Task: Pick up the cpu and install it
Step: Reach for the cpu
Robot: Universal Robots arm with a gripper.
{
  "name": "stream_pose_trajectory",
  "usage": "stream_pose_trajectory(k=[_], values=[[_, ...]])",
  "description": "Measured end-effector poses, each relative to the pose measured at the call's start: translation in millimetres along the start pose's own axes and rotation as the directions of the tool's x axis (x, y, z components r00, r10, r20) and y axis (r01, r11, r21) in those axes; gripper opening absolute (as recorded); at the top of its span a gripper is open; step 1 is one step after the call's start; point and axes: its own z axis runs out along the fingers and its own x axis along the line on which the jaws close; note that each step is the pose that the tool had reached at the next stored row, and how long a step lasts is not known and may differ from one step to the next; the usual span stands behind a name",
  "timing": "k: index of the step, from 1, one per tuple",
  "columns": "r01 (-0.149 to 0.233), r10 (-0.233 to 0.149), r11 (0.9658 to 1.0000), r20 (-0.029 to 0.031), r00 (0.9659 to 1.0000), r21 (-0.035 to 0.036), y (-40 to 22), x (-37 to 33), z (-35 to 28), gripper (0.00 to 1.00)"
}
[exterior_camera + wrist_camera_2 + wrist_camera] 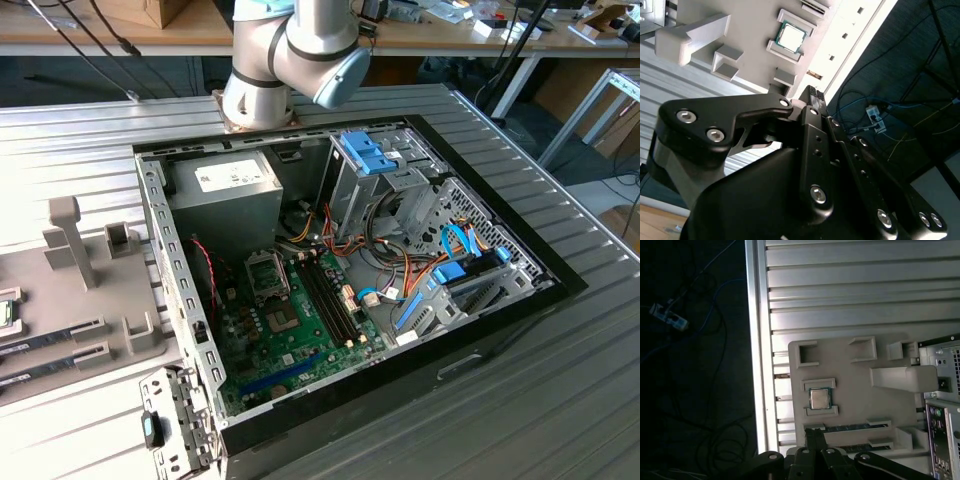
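Note:
The cpu (819, 398), a small silver square with a green rim, lies in a recess of the grey holder tray (850, 367). It also appears in the second wrist view, cpu (791, 36), and at the exterior view's left edge, cpu (5, 312). My gripper (814, 434) hangs above the tray, apart from the chip, beside the slots with the memory sticks. Its black fingertips (816, 100) are pressed together, shut on nothing. The open silver socket frame (268, 272) sits on the green motherboard (290, 335) inside the computer case.
The open case (480, 330) holds a grey power-supply box (225, 185), blue drive brackets (365, 152) and cable bundles (400, 265). Two memory sticks (55, 342) lie in the tray. A tall grey post (68, 240) rises from the tray. The ribbed metal table (855, 285) ends close to the tray.

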Motion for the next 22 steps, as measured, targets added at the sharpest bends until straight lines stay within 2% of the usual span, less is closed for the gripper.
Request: stream_pose_trajectory(k=[11, 22], values=[[0.0, 0.0, 1.0, 0.0, 1.0, 0.0, -0.7, 8.2, 0.4, 0.1], [0.0, 0.0, 1.0, -0.0001, 1.0, 0.0, -1.0, 11.3, 2.9, 0.1]])
